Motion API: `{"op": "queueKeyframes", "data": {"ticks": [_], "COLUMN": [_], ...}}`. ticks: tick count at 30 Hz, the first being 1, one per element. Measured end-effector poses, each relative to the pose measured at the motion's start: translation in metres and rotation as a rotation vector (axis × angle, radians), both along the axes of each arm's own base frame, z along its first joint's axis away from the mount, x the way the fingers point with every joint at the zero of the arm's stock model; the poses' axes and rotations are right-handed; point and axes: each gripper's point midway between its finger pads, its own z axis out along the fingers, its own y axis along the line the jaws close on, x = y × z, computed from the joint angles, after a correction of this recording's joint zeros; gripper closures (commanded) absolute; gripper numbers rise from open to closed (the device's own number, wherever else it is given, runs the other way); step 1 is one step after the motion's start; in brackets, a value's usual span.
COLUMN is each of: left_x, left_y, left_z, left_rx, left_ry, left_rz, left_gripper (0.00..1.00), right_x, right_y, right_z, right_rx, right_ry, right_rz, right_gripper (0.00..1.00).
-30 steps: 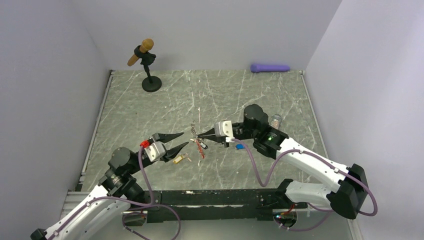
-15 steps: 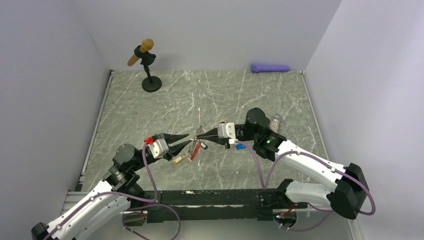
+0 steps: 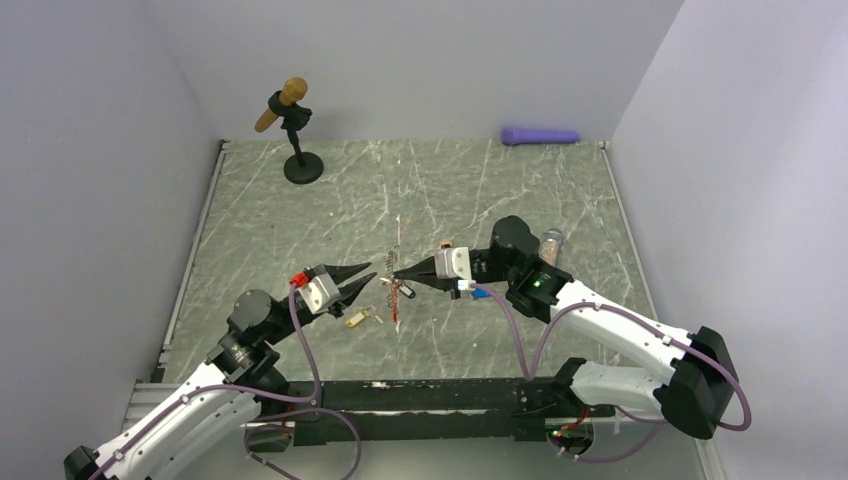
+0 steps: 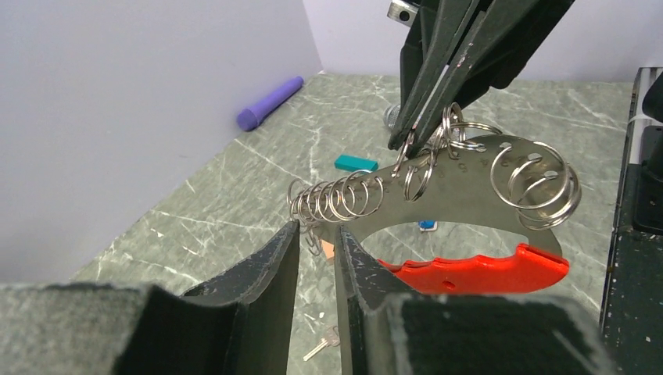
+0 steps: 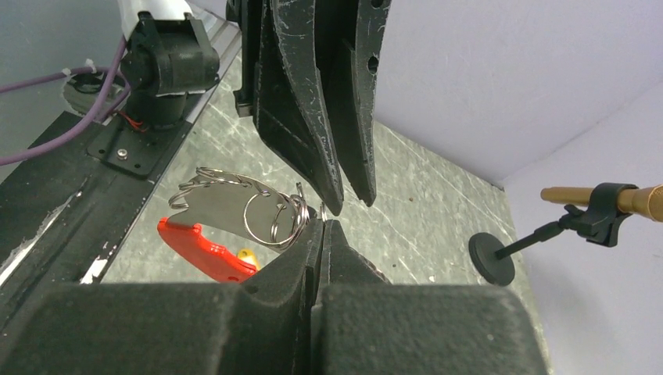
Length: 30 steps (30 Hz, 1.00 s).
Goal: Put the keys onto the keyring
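Change, left side: over the last second our left tool (image 3: 368, 275) has barely moved, but its jaws have drawn in from a wide spread to a slim gap.
Change, keyring: the keyring (image 4: 469, 183) was already off the worktop (image 3: 300, 220) a second ago. It still hangs clear of it under the right tool (image 3: 396, 275).
Right tool: clenched on the keyring, pinching among the split rings at the top edge of its silver plate.
Left tool: released. Its fingers stand slightly apart, and neither wrist view shows anything clamped between them.
Keyring against left tool: the ring chain (image 4: 336, 201) ends just above the gap between the fingertips. We cannot tell whether it touches them. The red plastic edge runs off just beside the right-hand finger.
Keys: the yellow-tagged key (image 3: 361, 319) lies on the worktop near the left tool. The blue-tagged key (image 3: 480, 293) lies beside the right tool's wrist. Neither is held or threaded.
What it means: we judge the left tool is closing in to steady the chain end so the keyring is held at two points. With no key on a ring yet, the task looks to be at an early stage.
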Motion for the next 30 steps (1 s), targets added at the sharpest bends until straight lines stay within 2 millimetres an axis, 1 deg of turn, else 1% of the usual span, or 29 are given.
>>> {"op": "queueKeyframes", "data": {"ticks": [2, 7, 14, 19, 21, 25, 30], "left_x": [0.002, 0.003, -0.004, -0.008, -0.008, -0.010, -0.009], "left_y": [0.000, -0.007, -0.015, -0.017, -0.016, -0.012, -0.006], "left_z": [-0.002, -0.004, 0.007, 0.009, 0.009, 0.009, 0.010], "left_rx": [0.004, 0.013, -0.019, -0.031, -0.034, -0.048, -0.066], "left_ry": [0.000, 0.001, -0.032, -0.037, -0.032, -0.030, -0.020], "left_rz": [0.008, -0.017, -0.081, -0.106, -0.104, -0.088, -0.062], "left_gripper": [0.75, 0.74, 0.75, 0.77, 0.76, 0.75, 0.74], "right_x": [0.000, -0.001, -0.001, 0.004, 0.010, 0.022, 0.028], "right_y": [0.000, -0.001, 0.001, 0.004, 0.004, 0.001, 0.000], "right_z": [-0.001, -0.004, -0.007, -0.012, -0.015, -0.020, -0.022], "right_rx": [-0.002, -0.009, -0.012, -0.018, -0.021, -0.024, -0.013], "right_ry": [0.002, 0.027, 0.123, 0.245, 0.315, 0.433, 0.544], "right_rz": [0.000, -0.001, -0.013, -0.037, -0.059, -0.105, -0.133], "right_gripper": [1.00, 1.00, 1.00, 1.00, 1.00, 1.00, 1.00]}}
